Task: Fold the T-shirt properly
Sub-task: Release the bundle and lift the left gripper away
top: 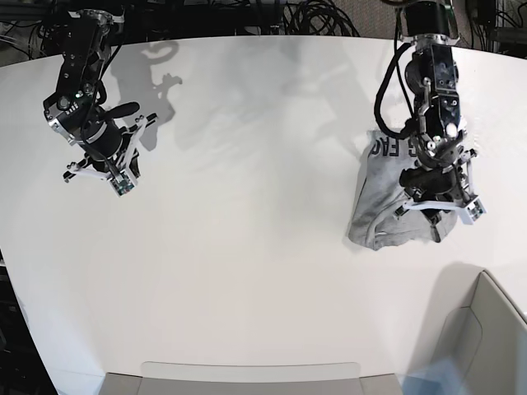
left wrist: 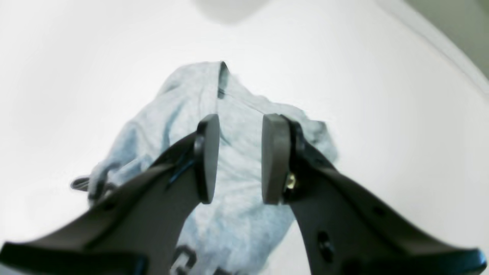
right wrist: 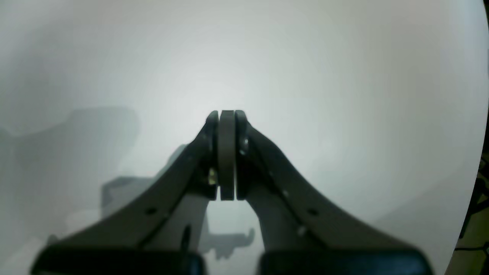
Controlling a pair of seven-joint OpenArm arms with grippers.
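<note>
Two black robot arms over a white, smooth desk (top: 247, 247), well apart from each other. Bunched into a crumpled heap near the base view's right edge: a heather-grey short-sleeved cotton T-shirt (top: 380, 206), black block capitals showing along its far end. Not folded flat; wrinkled, with a dark-edged hem or collar poking out at the heap's tip in the left wrist view (left wrist: 222, 76). More black lettering at the bottom of that same view, partly cut off by the frame.

Left pincer (left wrist: 240, 160) released, hanging directly above the grey cloth, its two flat dark pads (left wrist: 208, 156) parted with bare fabric visible between them. Nothing gripped. The pad tips do not touch the shirt but sit above it; cannot tell how far.

Right pincer (right wrist: 227, 152) clenched tight, pads pressed flat together with no gap and nothing between them. Positioned on the base view's left (top: 105, 169), over bare desk, well away from the shirt. Only its own shadow beneath it in the right wrist view.

Grey bin or tray corner (top: 486, 329) at the base view's lower right, near the shirt but apart from it. Tangle of black cables (top: 321, 16) beyond the desk's far edge.
</note>
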